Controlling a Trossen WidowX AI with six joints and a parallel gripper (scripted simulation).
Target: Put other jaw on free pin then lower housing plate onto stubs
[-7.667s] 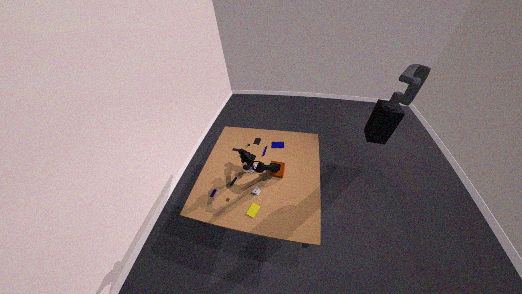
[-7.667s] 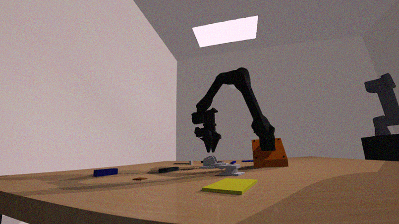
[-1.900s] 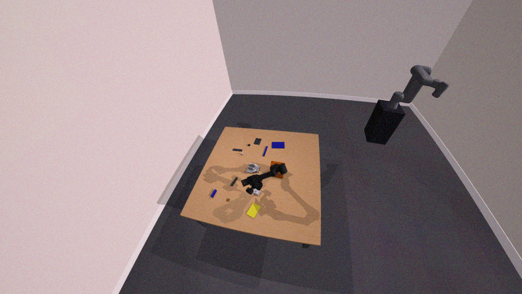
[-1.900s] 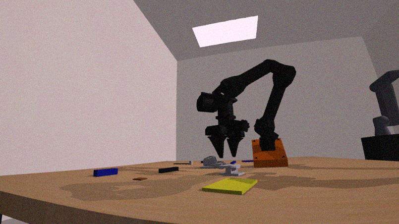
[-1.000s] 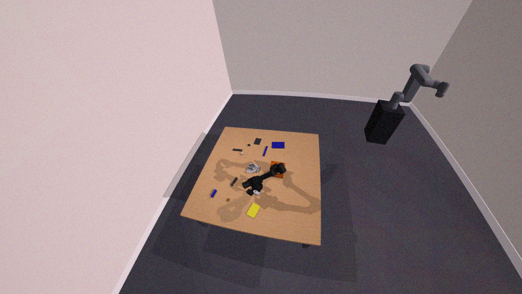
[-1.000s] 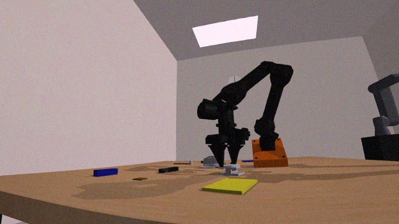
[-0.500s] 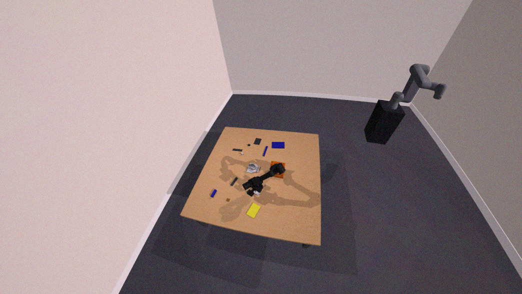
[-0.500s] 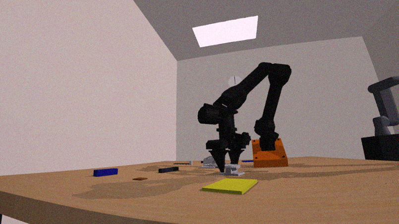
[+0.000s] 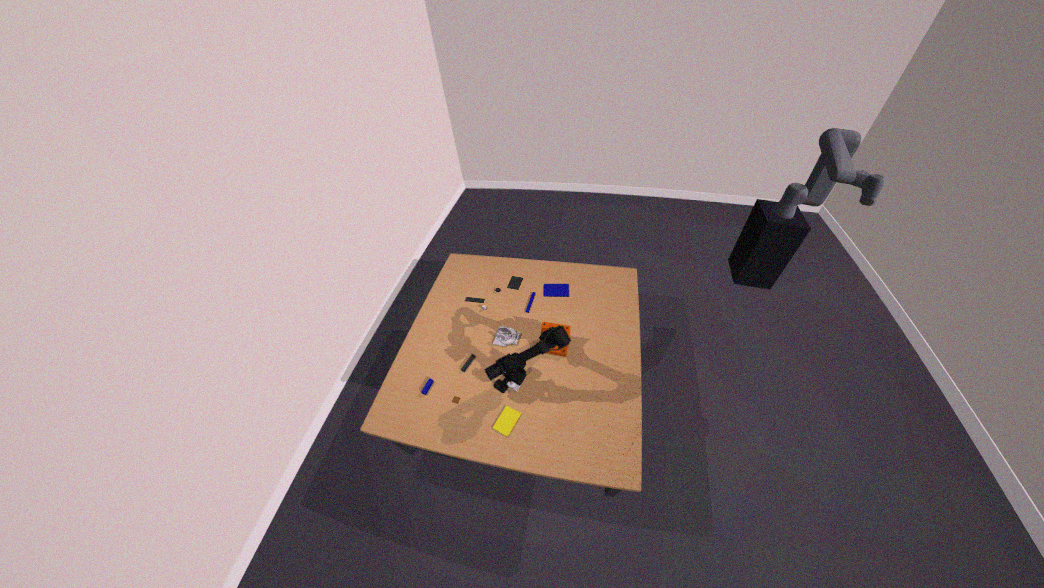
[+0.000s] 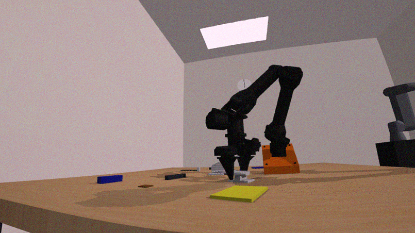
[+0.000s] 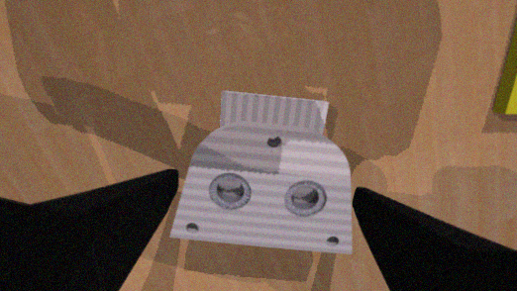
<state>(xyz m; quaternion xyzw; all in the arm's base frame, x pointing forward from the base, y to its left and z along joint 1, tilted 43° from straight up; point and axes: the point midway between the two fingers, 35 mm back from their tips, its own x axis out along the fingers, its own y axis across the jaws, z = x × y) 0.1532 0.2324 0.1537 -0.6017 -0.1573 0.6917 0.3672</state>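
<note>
A pale grey housing plate [image 11: 267, 223] [image 9: 515, 386] with two round holes and three small dark holes shows in the wrist view. A ribbed pale block [image 11: 272, 110] juts out from under its far edge. My gripper [image 11: 266, 187] [image 10: 237, 174] is open and low, its fingertips on either side of the plate with nothing gripped. Whether the tips touch the plate is unclear. A silver-grey assembly [image 9: 506, 336] [image 10: 216, 169] stands on the table, beyond the gripper in the exterior view. Its jaws, pins and gear teeth are too small to tell apart.
A yellow slab [image 9: 507, 421] [image 10: 239, 193] [image 11: 513, 101] lies near the gripper. The orange arm base [image 9: 546, 328] [image 10: 282, 169] stands behind. A dark bar [image 9: 468, 363] [image 10: 174, 176], a blue block [image 9: 427, 387] [image 10: 109, 178] and a brown chip [image 9: 455, 399] [image 10: 145, 186] lie to the left.
</note>
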